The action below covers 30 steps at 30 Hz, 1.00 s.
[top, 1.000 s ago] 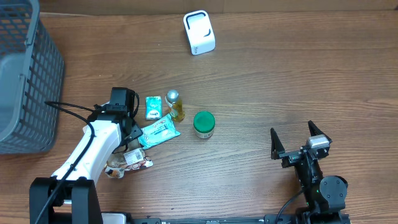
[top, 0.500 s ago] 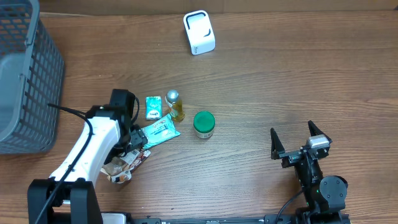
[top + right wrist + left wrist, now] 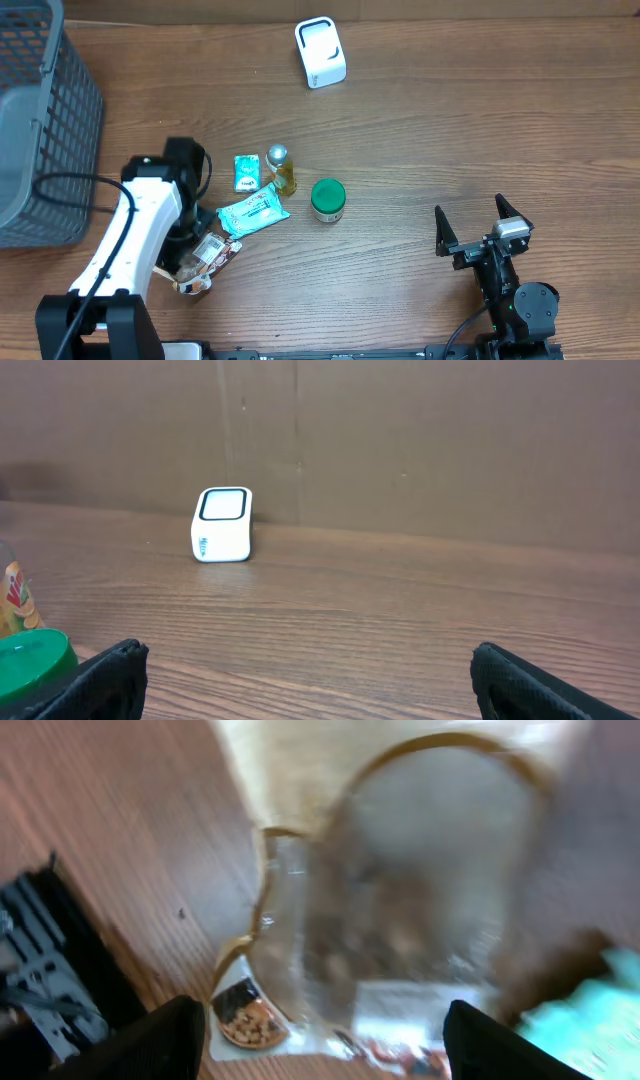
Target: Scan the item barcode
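Overhead tally. Ann: how many loose goods on the brown wooden table [image 3: 420, 130]?

Ben: Five, bunched left of centre, around 9 o'clock. One small teal sachet [image 3: 246, 172]. One little bottle of yellow liquid with a silver cap [image 3: 281, 168], just beside the sachet at its 3 o'clock. One round green-lidded jar [image 3: 327, 199]. One flat teal packet [image 3: 252, 212]. One brown snack packet with a clear window [image 3: 205, 258], lowest of the bunch, toward 8 o'clock.

Ann: Fixtures?

Ben: One white box-shaped barcode scanner [image 3: 320, 52] at 12 o'clock, well apart from the goods. One grey plastic mesh basket [image 3: 40, 120] at 10 o'clock.

Ann: Pincers?

Ben: Two. Left gripper [image 3: 325, 1045] is over the snack packet. Left wrist view is blurred, with fingers [image 3: 175, 1040] spread wide either side of the packet. Loose, not clamped. Right gripper [image 3: 469, 208] at 4 o'clock is released, jaws wide, facing the scanner, well apart from the goods.
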### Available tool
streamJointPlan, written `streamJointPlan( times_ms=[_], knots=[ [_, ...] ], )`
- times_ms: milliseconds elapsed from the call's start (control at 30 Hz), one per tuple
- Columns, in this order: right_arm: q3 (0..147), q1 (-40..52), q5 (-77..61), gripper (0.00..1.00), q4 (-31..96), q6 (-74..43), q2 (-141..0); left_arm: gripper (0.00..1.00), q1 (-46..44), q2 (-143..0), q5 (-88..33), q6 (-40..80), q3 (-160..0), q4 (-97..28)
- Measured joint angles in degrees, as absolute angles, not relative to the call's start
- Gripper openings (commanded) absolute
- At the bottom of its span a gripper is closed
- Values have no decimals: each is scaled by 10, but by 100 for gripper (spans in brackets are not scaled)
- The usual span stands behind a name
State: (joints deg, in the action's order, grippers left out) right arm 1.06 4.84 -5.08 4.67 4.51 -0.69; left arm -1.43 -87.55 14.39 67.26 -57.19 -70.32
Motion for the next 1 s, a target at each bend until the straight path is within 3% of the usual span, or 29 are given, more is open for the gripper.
streamJointPlan(
  times_ms=[100, 233, 433, 733, 1000],
  knots=[
    [11, 48, -51, 100, 47, 45, -7, 73, -13, -875, 153, 707, -533, -661],
    [11, 48, -51, 100, 47, 45, -7, 48, -4, -875, 162, 729, -497, -611],
    [11, 48, -51, 100, 47, 45, -7, 37, 10, -871, 174, 717, -466, -549],
    [11, 48, -51, 100, 47, 45, -7, 4, 11, -861, 193, 646, -442, -496],
    [11, 48, -51, 100, 47, 45, -7, 7, 16, -861, 194, 532, -445, -450]
  ],
)
